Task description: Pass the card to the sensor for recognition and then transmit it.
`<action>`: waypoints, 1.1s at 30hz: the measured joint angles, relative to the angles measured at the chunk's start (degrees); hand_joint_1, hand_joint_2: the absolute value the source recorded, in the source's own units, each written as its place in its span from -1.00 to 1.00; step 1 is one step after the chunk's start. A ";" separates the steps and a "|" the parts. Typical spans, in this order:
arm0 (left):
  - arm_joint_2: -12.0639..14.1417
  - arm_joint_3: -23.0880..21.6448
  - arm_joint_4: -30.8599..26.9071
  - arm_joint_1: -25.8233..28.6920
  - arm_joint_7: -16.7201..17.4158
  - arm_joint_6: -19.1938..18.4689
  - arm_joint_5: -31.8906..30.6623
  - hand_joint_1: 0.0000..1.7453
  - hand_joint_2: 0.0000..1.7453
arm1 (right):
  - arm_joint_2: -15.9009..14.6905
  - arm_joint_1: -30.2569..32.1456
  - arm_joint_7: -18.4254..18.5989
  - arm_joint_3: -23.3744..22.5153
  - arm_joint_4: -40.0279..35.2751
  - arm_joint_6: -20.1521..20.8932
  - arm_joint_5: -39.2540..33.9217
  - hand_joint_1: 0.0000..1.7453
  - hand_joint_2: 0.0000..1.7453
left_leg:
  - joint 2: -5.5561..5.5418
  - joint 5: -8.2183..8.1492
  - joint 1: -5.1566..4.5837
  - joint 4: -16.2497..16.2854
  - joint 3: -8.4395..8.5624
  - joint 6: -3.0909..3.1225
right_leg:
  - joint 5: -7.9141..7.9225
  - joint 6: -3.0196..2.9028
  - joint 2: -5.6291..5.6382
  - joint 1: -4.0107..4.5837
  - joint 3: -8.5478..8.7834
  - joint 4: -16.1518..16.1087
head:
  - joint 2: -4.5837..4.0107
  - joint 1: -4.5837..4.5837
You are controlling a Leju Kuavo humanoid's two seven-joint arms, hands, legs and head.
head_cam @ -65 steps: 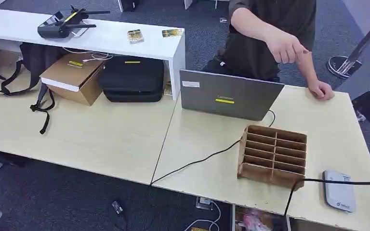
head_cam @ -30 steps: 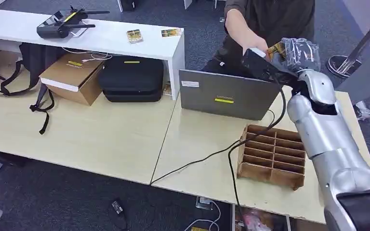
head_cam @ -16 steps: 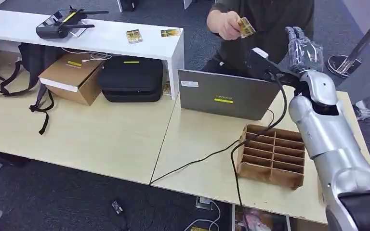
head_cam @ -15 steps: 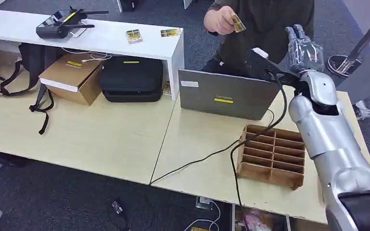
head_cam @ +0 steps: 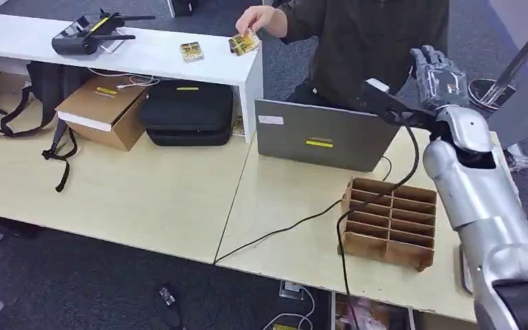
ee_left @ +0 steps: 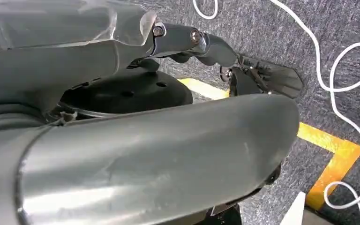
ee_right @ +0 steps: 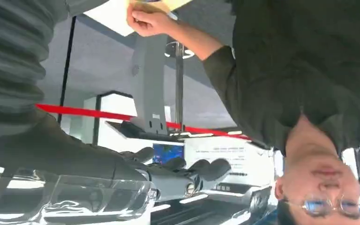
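A person's hand [head_cam: 258,17] holds the yellow patterned card [head_cam: 245,42] at the right end of the white shelf [head_cam: 144,51]; the same hand [ee_right: 150,18] is at the edge of the right wrist view. My right hand [head_cam: 440,72] is raised beyond the laptop [head_cam: 323,141], in front of the person, with its fingers [ee_right: 183,168] apart and nothing in them. The grey sensor [head_cam: 463,269] lies on the table's near right corner, mostly hidden behind my right arm. My left hand [ee_left: 192,40] hangs over the floor and holds nothing.
A wooden compartment rack [head_cam: 390,223] stands in front of the laptop, with a black cable [head_cam: 282,230] running across the table. Another card [head_cam: 193,51] and a black controller [head_cam: 86,34] lie on the shelf. A cardboard box [head_cam: 103,110] and a black case [head_cam: 187,113] sit under it.
The person took the card out of my right hand and carried it left to the white shelf. My right hand is now empty and has shifted slightly right.
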 joint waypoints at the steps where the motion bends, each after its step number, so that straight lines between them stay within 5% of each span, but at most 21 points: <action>1: 0.02 0.00 0.00 0.04 0.00 0.00 0.02 -1.00 -1.00 | -0.72 0.28 -0.54 -0.13 -0.41 0.41 -0.24 -1.00 1.00 | 0.00 0.00 0.00 0.00 -0.01 0.00 | 0.00 0.00 0.00 0.00 0.00 0.00 | 0.00 0.00; 16: 0.26 0.00 0.00 0.85 0.00 0.00 0.81 -1.00 -1.00 | -10.47 3.45 -2.18 -0.41 -4.57 3.56 -3.23 -1.00 1.00 | -0.01 -0.02 0.00 0.01 -0.04 0.02 | 0.00 0.00 -0.01 0.00 -0.01 -0.02 | 0.00 0.00; 33: 0.52 0.02 0.00 1.46 0.00 -0.02 1.95 -1.00 -1.00 | -17.29 9.70 -1.62 -0.48 -11.32 5.75 -6.21 -1.00 1.00 | 0.00 -0.02 0.00 0.01 -0.05 0.02 | 0.00 0.00 -0.01 0.00 -0.01 -0.03 | 0.00 0.00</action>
